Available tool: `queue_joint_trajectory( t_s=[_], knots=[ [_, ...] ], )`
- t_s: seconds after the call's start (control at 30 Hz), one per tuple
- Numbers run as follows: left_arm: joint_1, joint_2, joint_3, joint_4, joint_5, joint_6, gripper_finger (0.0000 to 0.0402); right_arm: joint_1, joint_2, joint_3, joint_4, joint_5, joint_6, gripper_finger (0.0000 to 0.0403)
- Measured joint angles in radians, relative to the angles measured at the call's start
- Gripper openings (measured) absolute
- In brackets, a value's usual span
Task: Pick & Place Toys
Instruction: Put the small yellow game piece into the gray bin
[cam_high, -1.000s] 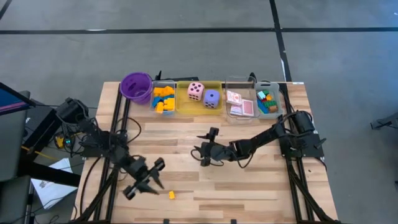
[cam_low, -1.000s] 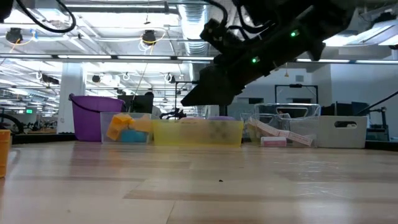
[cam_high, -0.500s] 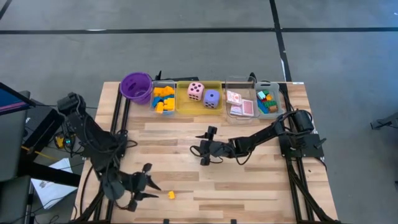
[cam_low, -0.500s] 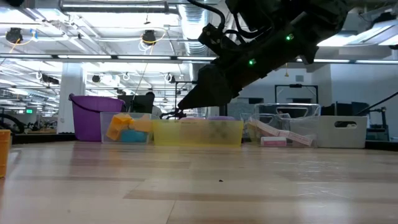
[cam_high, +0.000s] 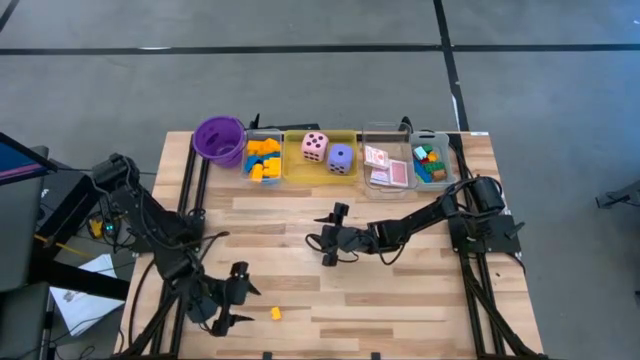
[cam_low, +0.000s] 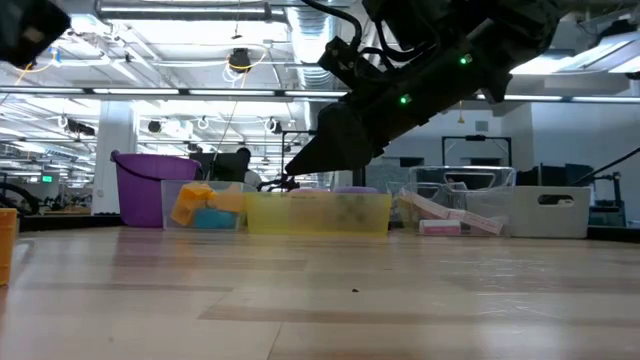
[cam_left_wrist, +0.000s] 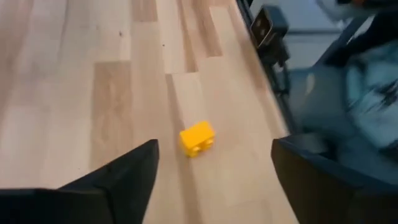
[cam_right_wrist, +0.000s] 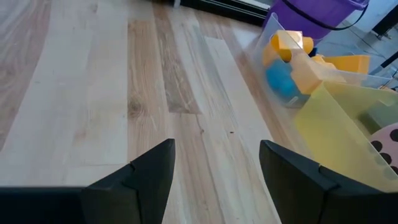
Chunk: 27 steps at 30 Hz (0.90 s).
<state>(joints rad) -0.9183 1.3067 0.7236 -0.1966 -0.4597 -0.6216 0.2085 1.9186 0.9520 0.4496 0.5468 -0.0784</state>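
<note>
One yellow block (cam_high: 276, 313) lies on the bare wood near the table's front edge; in the left wrist view the yellow block (cam_left_wrist: 197, 138) rests on its side ahead of the fingers. My left gripper (cam_high: 238, 296) stands open just left of it, slanting down toward it without touching. My right gripper (cam_high: 336, 236) hangs open over the middle of the table, nothing between its fingers. Other toys sit in the trays along the far edge: yellow and orange blocks (cam_high: 263, 158), a pink die (cam_high: 314, 147), a purple die (cam_high: 341, 157), pink cards (cam_high: 385, 166) and mixed blocks (cam_high: 429, 162).
A purple cup (cam_high: 220, 138) stands at the far left of the row, beside a clear tray (cam_high: 248, 165), a yellow tray (cam_high: 322, 176) and two more clear trays (cam_high: 378, 131). Bare wood lies between the trays and both grippers. Cables run along both table sides.
My left arm has come down lower over the table. Its gripper has turned and now slants toward the yellow block, and its fingers have opened. The block has stayed where it was.
</note>
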Motion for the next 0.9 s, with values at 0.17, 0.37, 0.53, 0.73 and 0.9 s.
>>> queue_joint_trajectory(
  t_s=[0.17, 0.37, 0.53, 0.73, 0.9],
  knots=[
    [0.04, 0.005, -0.001, -0.012, 0.004, 0.197, 0.0338, 0.0, 0.0, 0.0, 0.0, -0.001, -0.008, 0.0228],
    [0.152, 0.092, -0.001, 0.005, 0.182, 0.423, 0.0339, 0.0, 0.0, 0.0, -0.004, -0.001, -0.008, 0.0228],
    [0.233, 0.199, -0.002, 0.052, 0.329, 0.519, 0.0328, 0.015, 0.0, 0.0, -0.03, -0.001, 0.0, 0.0228],
    [0.26, 0.274, -0.002, 0.162, 0.405, 0.599, 0.0324, 0.045, 0.0, 0.0, -0.039, -0.001, 0.022, 0.0228],
    [0.259, 0.323, -0.002, 0.235, 0.443, 0.668, 0.0324, 0.054, 0.0, 0.0, -0.038, -0.001, 0.061, 0.0228]
  ],
)
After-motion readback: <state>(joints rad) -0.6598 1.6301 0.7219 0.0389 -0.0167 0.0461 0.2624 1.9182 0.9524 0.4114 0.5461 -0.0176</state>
